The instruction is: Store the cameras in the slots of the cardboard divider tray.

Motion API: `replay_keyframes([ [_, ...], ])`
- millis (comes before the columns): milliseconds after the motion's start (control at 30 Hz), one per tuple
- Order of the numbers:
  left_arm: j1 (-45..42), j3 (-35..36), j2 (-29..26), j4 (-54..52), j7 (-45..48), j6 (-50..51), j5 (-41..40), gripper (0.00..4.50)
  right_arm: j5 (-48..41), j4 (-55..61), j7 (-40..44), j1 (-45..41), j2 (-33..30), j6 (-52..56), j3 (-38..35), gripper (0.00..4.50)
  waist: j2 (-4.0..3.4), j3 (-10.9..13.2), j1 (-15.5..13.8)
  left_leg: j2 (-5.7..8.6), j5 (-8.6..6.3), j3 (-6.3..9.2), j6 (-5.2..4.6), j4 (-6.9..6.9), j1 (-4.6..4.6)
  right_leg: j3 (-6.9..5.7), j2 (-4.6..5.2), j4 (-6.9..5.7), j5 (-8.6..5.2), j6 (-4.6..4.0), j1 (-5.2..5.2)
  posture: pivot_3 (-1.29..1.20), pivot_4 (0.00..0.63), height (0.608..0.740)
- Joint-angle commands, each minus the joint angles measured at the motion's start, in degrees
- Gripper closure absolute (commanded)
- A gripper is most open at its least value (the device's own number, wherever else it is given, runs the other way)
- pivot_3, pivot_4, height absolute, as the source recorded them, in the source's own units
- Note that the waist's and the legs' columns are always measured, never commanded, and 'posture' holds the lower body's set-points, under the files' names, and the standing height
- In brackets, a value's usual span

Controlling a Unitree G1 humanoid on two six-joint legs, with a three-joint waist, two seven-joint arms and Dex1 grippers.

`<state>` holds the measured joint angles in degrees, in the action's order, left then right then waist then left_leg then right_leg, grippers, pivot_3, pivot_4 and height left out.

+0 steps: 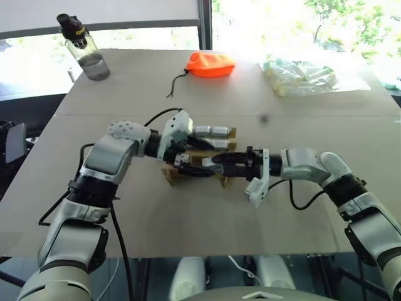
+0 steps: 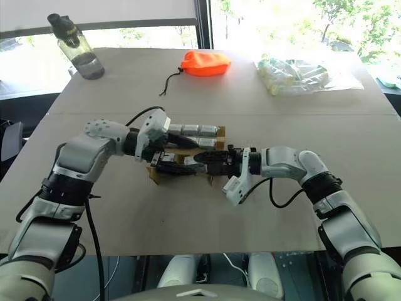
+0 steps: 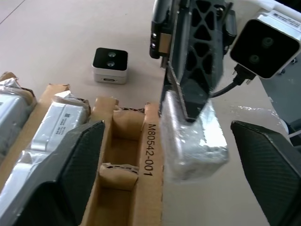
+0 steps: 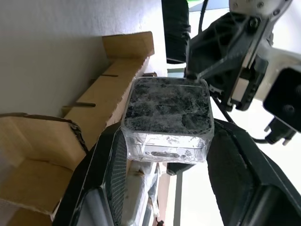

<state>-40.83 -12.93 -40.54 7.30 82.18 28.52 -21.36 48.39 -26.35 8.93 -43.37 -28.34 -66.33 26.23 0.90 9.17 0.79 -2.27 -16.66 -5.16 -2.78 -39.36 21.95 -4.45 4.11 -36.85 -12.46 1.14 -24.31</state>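
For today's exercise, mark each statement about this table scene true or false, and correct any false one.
1. The right gripper is shut on a plastic-wrapped silver-white cube camera with a black face. True.
2. The tan cardboard divider tray stands empty. False: wrapped cameras already fill some of its slots.
3. An unwrapped white camera with a black face lies on the brown table beside the tray. True.
4. The orange drawstring pouch sits inside the tray. False: it lies far across the table.
5. The left gripper grips the clear water bottle. False: it stands open at the tray.
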Motion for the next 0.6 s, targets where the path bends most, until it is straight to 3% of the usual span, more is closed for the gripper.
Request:
replay_keyframes([
  [33, -1.28, -0.1, 0.47, -0.13, 0.29, -0.74, 0.77, 1.82, -0.01, 0.23, -1.47, -1.13, -0.46, -0.31, 0.26, 2.63, 0.0, 0.0, 0.03, 0.0, 0.0, -0.02, 0.0, 0.0, 0.0, 0.03, 0.0, 0.0, 0.0, 0.0, 0.0, 0.0, 0.15, 0.726],
  [133, -1.33, -0.43, 0.66, -0.11, 0.72, -0.89, 1.06, 3.26, -0.97, 0.46, -0.92, -1.31, -0.32, 0.37, 0.5, 2.63, 0.0, 0.0, 0.03, 0.0, 0.0, -0.05, 0.0, -0.01, -0.02, 0.05, 0.0, 0.0, 0.0, 0.0, 0.0, 0.0, 0.15, 0.726],
  [200, -1.24, -0.61, 0.63, -0.2, 1.26, -0.83, 1.19, 3.76, -1.32, 0.58, -0.8, -1.29, -0.38, 0.67, 0.55, 2.63, 0.0, 0.0, 0.04, 0.0, 0.0, -0.05, 0.0, -0.02, -0.05, 0.07, -0.01, -0.03, 0.0, 0.0, 0.01, 0.0, 0.15, 0.726],
  [400, -1.14, -0.66, 0.72, 0.1, 1.73, -1.17, 1.77, 3.75, -2.65, 1.35, 0.37, -0.45, -0.58, 3.6, 0.01, 2.63, 0.01, 0.0, 0.05, -0.02, 0.01, -0.1, 0.01, -0.02, -0.08, 0.14, -0.01, -0.06, 0.0, 0.0, 0.01, 0.0, 0.15, 0.726],
  [433, -1.11, -0.64, 0.73, 0.18, 1.74, -1.3, 1.84, 3.75, -3.16, 1.39, 0.57, -0.27, -0.67, 3.7, -0.01, 1.61, 0.01, -0.01, 0.05, -0.02, 0.01, -0.1, 0.01, -0.02, -0.08, 0.14, -0.01, -0.06, 0.0, 0.0, 0.01, 0.0, 0.15, 0.726],
  [500, -1.26, -0.21, 0.72, 0.59, 1.67, -1.72, 1.85, 3.75, -7.05, 1.57, 1.59, 0.81, -0.95, 3.41, -0.26, 0.73, 0.03, -0.02, 0.06, -0.02, 0.01, -0.12, 0.01, -0.01, -0.12, 0.16, -0.02, -0.08, 0.0, 0.0, 0.01, 0.0, 0.15, 0.726],
  [533, -1.62, 0.42, 0.7, 1.13, 1.65, -2.07, 1.63, 3.75, -10.0, 2.03, 2.71, 1.88, -1.61, 3.72, -0.58, 0.34, 0.03, -0.02, 0.06, -0.03, 0.01, -0.12, 0.01, -0.01, -0.13, 0.16, -0.02, -0.08, 0.0, 0.0, 0.02, 0.0, 0.15, 0.726],
  [600, -2.35, 1.73, 0.6, 2.23, 1.68, -3.11, 1.2, 3.75, -17.28, 3.18, 5.88, 4.39, -3.14, 5.22, -0.94, 0.31, 0.03, -0.02, 0.01, -0.03, 0.01, -0.12, 0.01, -0.01, -0.14, 0.16, -0.02, -0.08, 0.0, 0.0, 0.03, 0.0, 0.15, 0.726],
])
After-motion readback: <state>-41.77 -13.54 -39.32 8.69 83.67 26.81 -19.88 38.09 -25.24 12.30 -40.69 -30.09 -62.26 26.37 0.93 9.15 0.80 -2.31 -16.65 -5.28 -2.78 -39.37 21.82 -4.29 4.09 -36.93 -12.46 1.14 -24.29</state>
